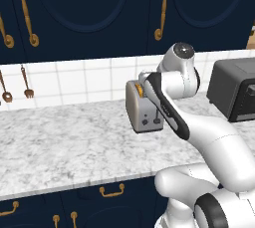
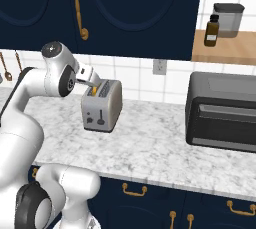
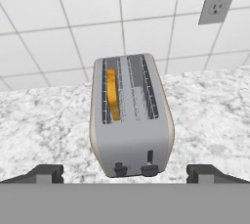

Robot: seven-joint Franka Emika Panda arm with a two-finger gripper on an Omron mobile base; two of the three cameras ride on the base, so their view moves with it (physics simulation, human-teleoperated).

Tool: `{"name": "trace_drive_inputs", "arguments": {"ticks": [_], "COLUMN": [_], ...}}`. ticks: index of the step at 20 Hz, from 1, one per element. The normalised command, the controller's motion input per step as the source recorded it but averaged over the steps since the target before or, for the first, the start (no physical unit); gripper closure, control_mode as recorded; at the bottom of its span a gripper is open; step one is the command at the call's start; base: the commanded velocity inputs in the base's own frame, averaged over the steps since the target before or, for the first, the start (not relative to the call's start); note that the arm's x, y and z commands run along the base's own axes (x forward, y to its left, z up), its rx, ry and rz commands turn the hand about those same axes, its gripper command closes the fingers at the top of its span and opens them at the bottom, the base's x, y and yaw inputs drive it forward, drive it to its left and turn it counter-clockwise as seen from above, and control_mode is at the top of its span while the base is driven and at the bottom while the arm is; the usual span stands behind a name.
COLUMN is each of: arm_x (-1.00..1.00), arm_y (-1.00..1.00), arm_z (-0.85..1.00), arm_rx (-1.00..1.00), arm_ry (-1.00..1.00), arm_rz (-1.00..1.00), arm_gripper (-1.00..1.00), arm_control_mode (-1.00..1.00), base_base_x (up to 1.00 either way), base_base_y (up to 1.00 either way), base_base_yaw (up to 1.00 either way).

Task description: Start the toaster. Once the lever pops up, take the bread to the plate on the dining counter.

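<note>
Kitchen; toaster [image 2: 102,104], marble counter [image 2: 155,148]

No legible text, labels or numbers on anything here

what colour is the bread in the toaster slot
Golden orange; the bread stands in the toaster's left slot, clearest in the hand view.

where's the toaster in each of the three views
Left base view: the toaster stands right of centre on the marbled counter, partly behind the arm.
Right base view: left of centre, beside the arm, with the black toaster oven to its right.
Hand view: centre, seen from above, its control face toward the bottom.
Shared landmark: the bread, an orange slice in one slot, also seen at and.
</note>
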Motion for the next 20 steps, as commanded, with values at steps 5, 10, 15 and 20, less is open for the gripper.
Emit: {"name": "trace_drive_inputs", "arguments": {"ticks": [5, 10, 15, 20], "arm_x": [0.00, 0.00, 0.00, 0.00], "arm_y": [0.00, 0.00, 0.00, 0.00], "arm_z": [0.00, 0.00, 0.00, 0.00], "arm_rx": [0.00, 0.00, 0.00, 0.00], "arm_ry": [0.00, 0.00, 0.00, 0.00], "arm_rz": [0.00, 0.00, 0.00, 0.00], "arm_gripper": [-1.00, -1.00, -1.00, -1.00], "arm_control_mode": [-1.00, -1.00, -1.00, -1.00], "base_base_x": [0.00, 0.00, 0.00, 0.00], "base_base_y": [0.00, 0.00, 0.00, 0.00], "base_base_yaw": [0.00, 0.00, 0.00, 0.00]}}
